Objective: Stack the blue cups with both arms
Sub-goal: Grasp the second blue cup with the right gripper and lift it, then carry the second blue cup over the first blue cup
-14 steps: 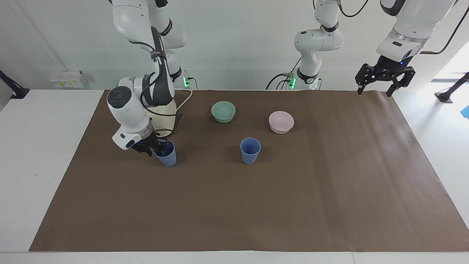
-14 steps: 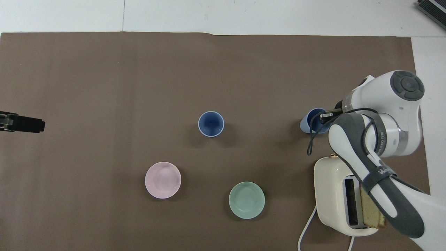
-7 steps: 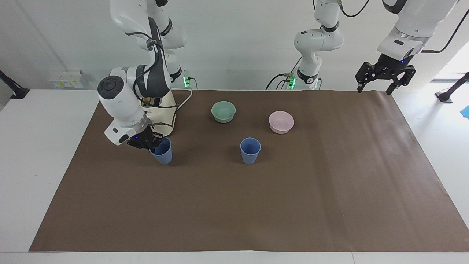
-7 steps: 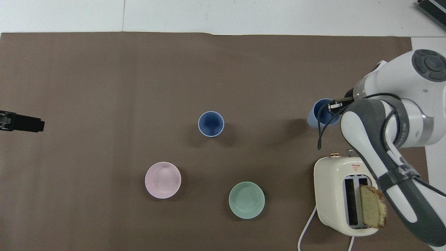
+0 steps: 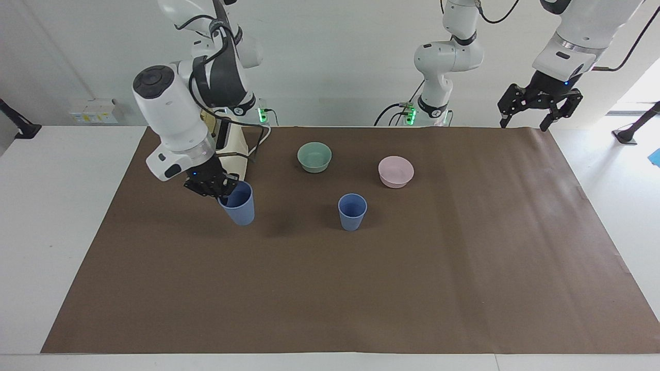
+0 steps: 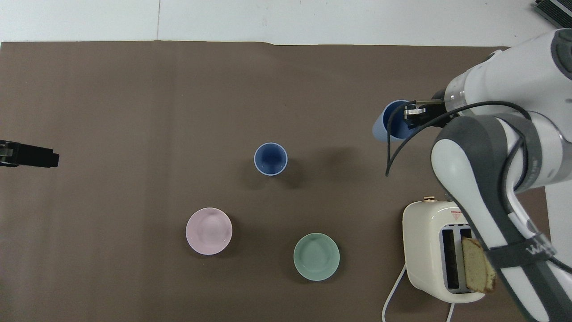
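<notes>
We see the right hand gripping the rim of one blue cup, holding it tilted in the air above the desk. The second blue cup stands upright on the desk, well apart from that hand, toward the left arm's end. The left hand hangs with its fingers wide apart over the desk's edge at its own end.

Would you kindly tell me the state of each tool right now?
Right tool: shut on the rim of a matte periwinkle-blue plastic cup, lifted off the brown mat.
Left tool: open, holding nothing, waiting.
</notes>
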